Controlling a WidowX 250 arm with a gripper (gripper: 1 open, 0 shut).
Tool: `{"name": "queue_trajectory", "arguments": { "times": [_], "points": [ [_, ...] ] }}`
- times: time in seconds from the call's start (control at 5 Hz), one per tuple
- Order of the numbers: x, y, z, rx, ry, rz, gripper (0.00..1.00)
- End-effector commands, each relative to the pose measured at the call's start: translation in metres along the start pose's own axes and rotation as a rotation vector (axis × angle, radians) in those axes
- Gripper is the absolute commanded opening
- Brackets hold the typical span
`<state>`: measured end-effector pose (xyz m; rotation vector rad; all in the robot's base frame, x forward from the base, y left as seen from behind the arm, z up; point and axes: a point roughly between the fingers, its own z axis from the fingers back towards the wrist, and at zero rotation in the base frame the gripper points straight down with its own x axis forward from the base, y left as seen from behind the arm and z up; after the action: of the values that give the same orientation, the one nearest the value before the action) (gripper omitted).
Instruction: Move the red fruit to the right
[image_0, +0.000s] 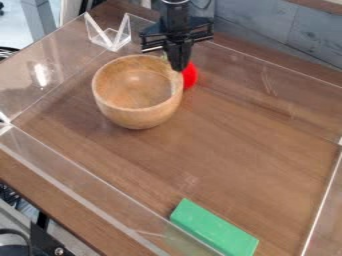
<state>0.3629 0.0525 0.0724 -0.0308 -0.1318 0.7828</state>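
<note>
At the left of the view, a clear plastic holder (107, 35) stands near the far edge of a wooden desk (247, 135), with a round wooden bowl (112, 104) just beyond it to the right and closer to the camera. Next along, the pincer (179, 66) of the lone robot arm (175, 20) points down at the bowl's far right rim, its fingers closed and, by all appearances, gripping that rim rather than the fruit. Immediately right of the bowl sits the red fruit (191, 76), the piece due to be moved right, resting on the desk and partly hidden by the pincer and bowl. No second arm is in view, so this one is the nearer by default. The fruit's long axis cannot be made out, as only part of its rounded red side shows. Farther right and much nearer the camera, a flat green block (214, 230) lies well apart from the action. The coming move turns on a short sideways offset: seen from the camera, the fruit lies just to the right of the pincer's tips and slightly farther from the camera. Reaching it likely calls for releasing the rim, lifting clear and shifting right before lowering, since a low sweep could knock the fruit away.
</note>
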Motion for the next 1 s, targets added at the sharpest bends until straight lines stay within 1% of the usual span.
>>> {"name": "queue_trajectory", "arguments": {
  "times": [0.0, 0.2, 0.4, 0.6, 0.8],
  "points": [
    [0.004, -0.019, 0.035, -0.073, -0.096, -0.037, 0.0],
    [-0.01, -0.034, 0.048, -0.084, -0.122, -0.049, 0.0],
    [-0.034, -0.055, 0.049, -0.1, -0.125, -0.092, 0.0],
    [-0.053, -0.072, 0.038, -0.106, -0.124, -0.056, 0.0],
    [-0.061, -0.079, 0.026, -0.099, -0.124, -0.008, 0.0]
  ]
}}
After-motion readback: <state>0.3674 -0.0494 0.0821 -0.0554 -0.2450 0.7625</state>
